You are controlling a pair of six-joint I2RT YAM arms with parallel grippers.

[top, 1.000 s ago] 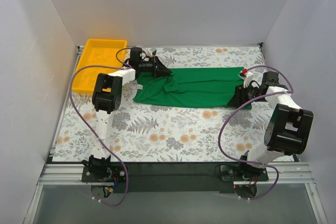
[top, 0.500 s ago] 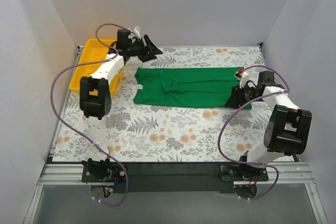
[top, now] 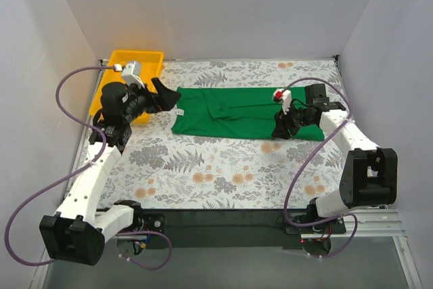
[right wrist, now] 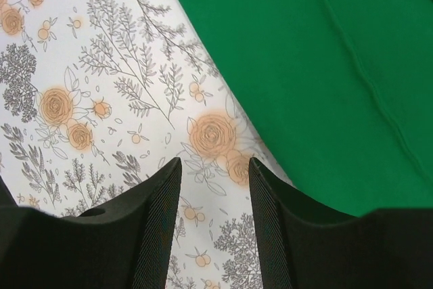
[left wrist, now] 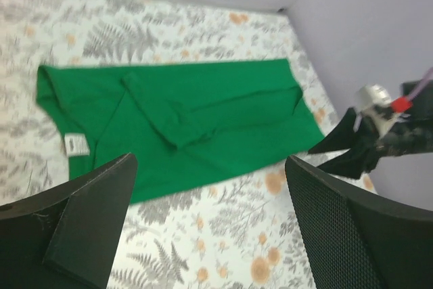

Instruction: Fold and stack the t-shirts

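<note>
A green t-shirt [top: 243, 113] is lying folded in a long strip at the far middle of the bench [top: 203, 174]. We are hovering our left pincer [top: 172, 96], spread wide, beside its left end. Our right pincer [top: 281, 130] is part-spread and empty over its near-right edge, likely readying another fold.

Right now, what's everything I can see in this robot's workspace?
Table: one, floral-patterned, under everything.
T-shirt: one, bright green, partly folded, flat on the far half.
Neck label: one, white, t-shirt's left end.
Tray: one, yellow, far left corner.
Arms: two, white and black, left arm and right arm, near edge.
Left gripper: one, black, open, empty, beside t-shirt's left end.
Right gripper: one, black, open, empty, t-shirt's near right edge.
</note>
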